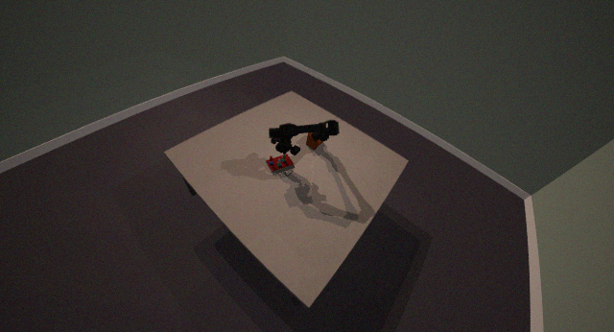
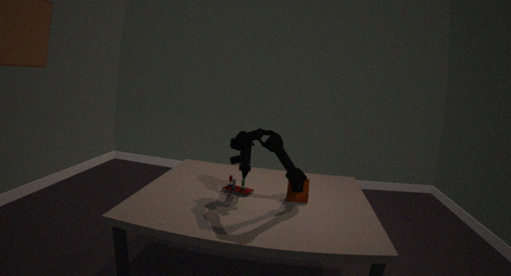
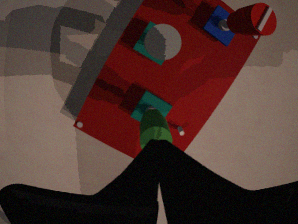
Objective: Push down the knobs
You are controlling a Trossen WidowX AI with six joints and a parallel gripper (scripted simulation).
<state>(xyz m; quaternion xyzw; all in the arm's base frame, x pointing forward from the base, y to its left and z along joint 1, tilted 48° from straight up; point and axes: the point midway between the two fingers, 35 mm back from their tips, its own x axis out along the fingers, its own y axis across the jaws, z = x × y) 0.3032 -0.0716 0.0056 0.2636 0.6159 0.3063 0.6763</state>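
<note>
A red circuit board (image 3: 200, 86) (image 1: 280, 165) (image 2: 238, 191) stands on the table (image 1: 288, 236) (image 2: 319, 228). A green knob (image 3: 154, 129) (image 2: 243, 183) sits raised on the shaft of a teal potentiometer (image 3: 152, 103) at the board's near edge. A red knob (image 3: 256, 19) (image 2: 231, 178) stands tall on a blue potentiometer (image 3: 216, 24). A white knob (image 3: 168, 40) sits low on another teal potentiometer. My gripper (image 3: 157, 147) (image 2: 243, 175) (image 1: 287, 154) is shut and empty, pointing down, with its tips right over the top of the green knob. I cannot tell whether they touch it.
The arm's orange base (image 1: 313, 141) (image 2: 297, 194) stands on the table to the right of the board. The arm's shadows fall across the table top in front of the board.
</note>
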